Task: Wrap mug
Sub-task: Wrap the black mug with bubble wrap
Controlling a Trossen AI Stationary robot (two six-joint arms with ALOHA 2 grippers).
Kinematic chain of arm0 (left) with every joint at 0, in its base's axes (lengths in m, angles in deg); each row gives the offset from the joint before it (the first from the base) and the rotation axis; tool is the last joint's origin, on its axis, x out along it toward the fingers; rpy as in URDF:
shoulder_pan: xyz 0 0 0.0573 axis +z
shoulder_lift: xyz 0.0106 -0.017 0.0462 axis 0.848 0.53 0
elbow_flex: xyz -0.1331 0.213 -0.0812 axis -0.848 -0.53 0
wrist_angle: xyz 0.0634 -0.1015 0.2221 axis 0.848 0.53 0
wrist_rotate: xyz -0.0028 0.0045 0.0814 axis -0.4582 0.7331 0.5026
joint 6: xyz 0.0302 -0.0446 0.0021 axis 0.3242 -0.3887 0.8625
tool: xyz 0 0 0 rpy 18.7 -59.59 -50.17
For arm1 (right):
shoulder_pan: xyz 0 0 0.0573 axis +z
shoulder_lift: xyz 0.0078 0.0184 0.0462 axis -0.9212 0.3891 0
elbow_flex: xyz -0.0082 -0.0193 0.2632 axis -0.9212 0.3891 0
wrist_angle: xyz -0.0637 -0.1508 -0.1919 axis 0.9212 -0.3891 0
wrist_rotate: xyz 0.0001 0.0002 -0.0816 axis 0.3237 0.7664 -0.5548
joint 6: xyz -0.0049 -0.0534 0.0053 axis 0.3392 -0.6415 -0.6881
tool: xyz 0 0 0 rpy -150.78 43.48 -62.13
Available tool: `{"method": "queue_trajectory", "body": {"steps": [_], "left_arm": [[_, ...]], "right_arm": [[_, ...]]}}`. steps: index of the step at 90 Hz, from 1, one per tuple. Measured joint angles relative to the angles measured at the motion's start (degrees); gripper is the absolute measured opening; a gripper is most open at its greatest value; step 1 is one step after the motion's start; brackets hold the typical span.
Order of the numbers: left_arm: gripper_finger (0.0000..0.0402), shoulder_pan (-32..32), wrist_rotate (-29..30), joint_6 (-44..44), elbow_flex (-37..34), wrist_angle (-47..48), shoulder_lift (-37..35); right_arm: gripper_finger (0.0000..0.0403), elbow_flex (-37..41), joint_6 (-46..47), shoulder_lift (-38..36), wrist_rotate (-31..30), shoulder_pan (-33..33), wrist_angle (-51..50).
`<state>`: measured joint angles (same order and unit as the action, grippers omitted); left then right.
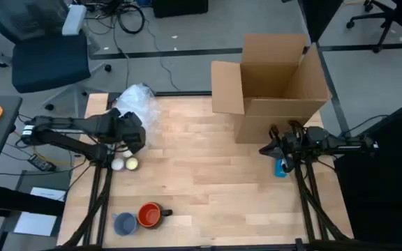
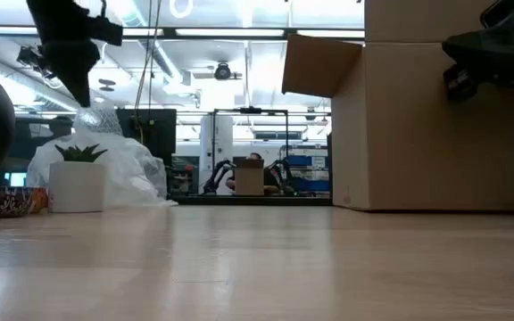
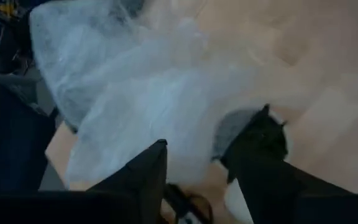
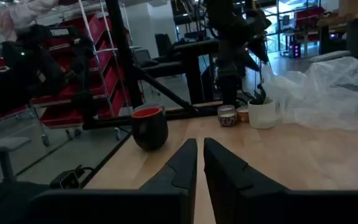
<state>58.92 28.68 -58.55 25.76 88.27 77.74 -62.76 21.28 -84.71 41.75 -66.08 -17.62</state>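
The mug (image 1: 150,215), red inside with a dark handle, stands on its base near the table's front left; the right wrist view shows the mug (image 4: 149,127) as dark outside. A crumpled pile of clear plastic wrap (image 1: 139,104) lies at the far left of the table. My left gripper (image 3: 210,152) is open over the near side of the wrap (image 3: 148,93), its fingers pointing down at it. My right gripper (image 4: 199,163) hovers shut with nothing in it in front of the cardboard box, at the table's right. My left gripper is close above the wrap's near edge, fingers spread and pointing down. I cannot tell whether the fingertips (image 3: 263,127) touch the plastic.
An open cardboard box (image 1: 278,87) stands at the far right. A small white plant pot (image 1: 117,164) and a small tin (image 1: 132,164) sit just near of the wrap. A grey-blue cup (image 1: 124,223) stands beside the mug, and a blue object (image 1: 280,168) lies under the right arm.
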Motion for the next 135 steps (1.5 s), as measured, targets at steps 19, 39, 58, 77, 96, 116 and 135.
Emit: {"method": "queue_trajectory", "body": {"steps": [19, 39, 58, 77, 96, 116, 135], "left_arm": [[0.0188, 3.5, -2.9, 2.7, -3.0, -8.4, -0.1], [0.0184, 6.4, -4.8, 1.4, -6.3, -11.3, -0.1], [0.013, 6.6, -4.3, 0.8, -7.4, -14.4, 0.7], [0.001, 6.6, -2.6, -0.9, -7.4, -16.6, 1.5], [0.0001, 6.6, 0.1, 0.9, -4.1, -17.5, 1.5], [0.0, 6.5, 1.2, 4.2, 3.5, -20.5, 1.4], [0.0, 5.5, -1.9, 10.3, 10.0, -33.1, 1.4]], "right_arm": [[0.0007, 0.0, 0.0, 0.0, 0.0, 0.0, 0.0], [0.0007, 0.0, 0.0, 0.0, 0.0, 0.0, 0.0], [0.0007, 0.0, 0.0, 0.0, 0.0, 0.0, 0.0], [0.0007, 0.0, 0.0, 0.0, 0.0, 0.0, 0.0], [0.0007, 0.0, 0.0, 0.0, 0.0, 0.0, 0.0], [0.0007, 0.0, 0.0, 0.0, 0.0, 0.0, 0.0], [0.0007, 0.0, 0.0, 0.0, 0.0, 0.0, 0.0]]}}
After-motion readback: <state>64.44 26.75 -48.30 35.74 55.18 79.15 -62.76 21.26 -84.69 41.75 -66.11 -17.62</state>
